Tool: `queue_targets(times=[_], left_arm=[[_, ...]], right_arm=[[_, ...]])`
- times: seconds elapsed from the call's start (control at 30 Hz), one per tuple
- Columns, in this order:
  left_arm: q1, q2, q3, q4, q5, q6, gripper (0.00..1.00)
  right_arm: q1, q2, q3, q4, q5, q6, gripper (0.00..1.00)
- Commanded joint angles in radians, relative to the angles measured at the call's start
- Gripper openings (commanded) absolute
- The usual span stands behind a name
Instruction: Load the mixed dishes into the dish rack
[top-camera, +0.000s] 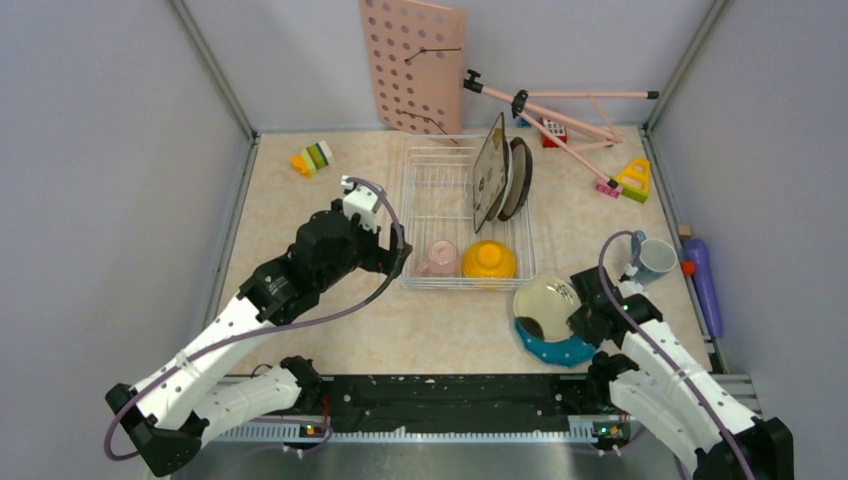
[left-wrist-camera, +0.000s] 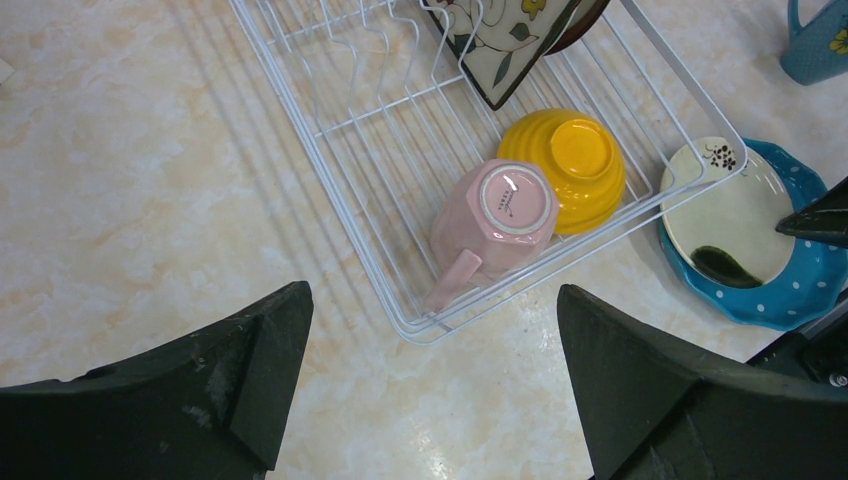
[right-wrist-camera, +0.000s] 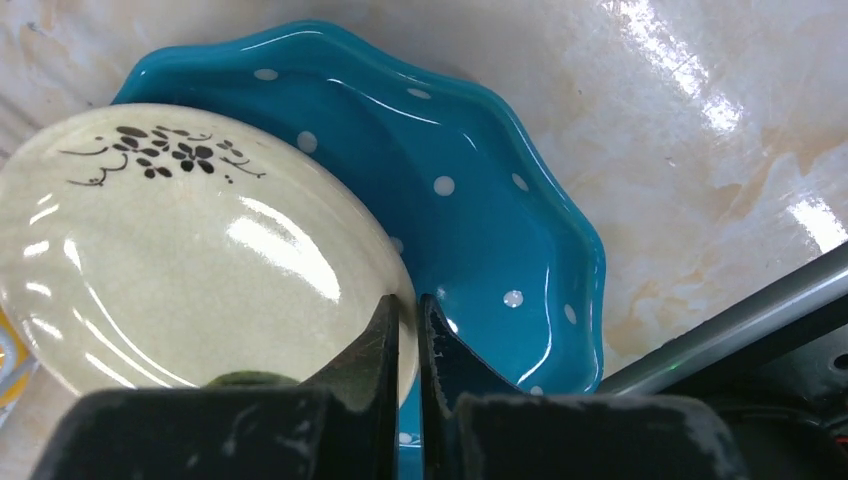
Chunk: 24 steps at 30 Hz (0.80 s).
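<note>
The white wire dish rack (top-camera: 410, 200) stands at the table's middle. The square floral plate (top-camera: 489, 172) and the brown-rimmed plate (top-camera: 518, 178) stand upright in it. The pink cup (top-camera: 440, 258) and the yellow-orange bowl (top-camera: 489, 260) lie upside down at its near end; both show in the left wrist view, the cup (left-wrist-camera: 497, 215) beside the bowl (left-wrist-camera: 570, 160). My left gripper (top-camera: 398, 255) is open and empty over the rack's near left corner (left-wrist-camera: 430, 335). My right gripper (right-wrist-camera: 408, 310) is shut on the rim of the cream plate in the teal dotted dish (right-wrist-camera: 480, 150), just outside the rack's near right corner (top-camera: 550, 320). The small blue cup (top-camera: 652, 257) stands to the right.
A pink pegboard (top-camera: 412, 65) leans on the back wall, with a pink folding stand (top-camera: 560, 110) beside it. Toy blocks lie at the back left (top-camera: 312, 158) and back right (top-camera: 633, 180). A purple object (top-camera: 703, 280) lies along the right edge.
</note>
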Motion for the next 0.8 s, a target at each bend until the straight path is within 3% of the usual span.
queue_targets(times=[0.0,0.27,0.53,0.77], left_arm=[[0.003,0.017,0.026,0.019,0.012,-0.005,0.97],[0.001,0.029,0.007,0.09,0.139,-0.005,0.96],[-0.003,0.095,0.011,0.172,0.386,0.038,0.9],[-0.024,0.169,0.043,0.222,0.422,0.092,0.89]], right_arm=[[-0.008,-0.046,0.037,-0.056,0.055,0.063,0.0],[-0.007,-0.126,0.142,-0.13,0.074,0.089,0.0],[-0.007,-0.101,0.345,-0.189,0.177,0.02,0.0],[-0.006,-0.051,0.485,-0.209,0.263,-0.037,0.0]])
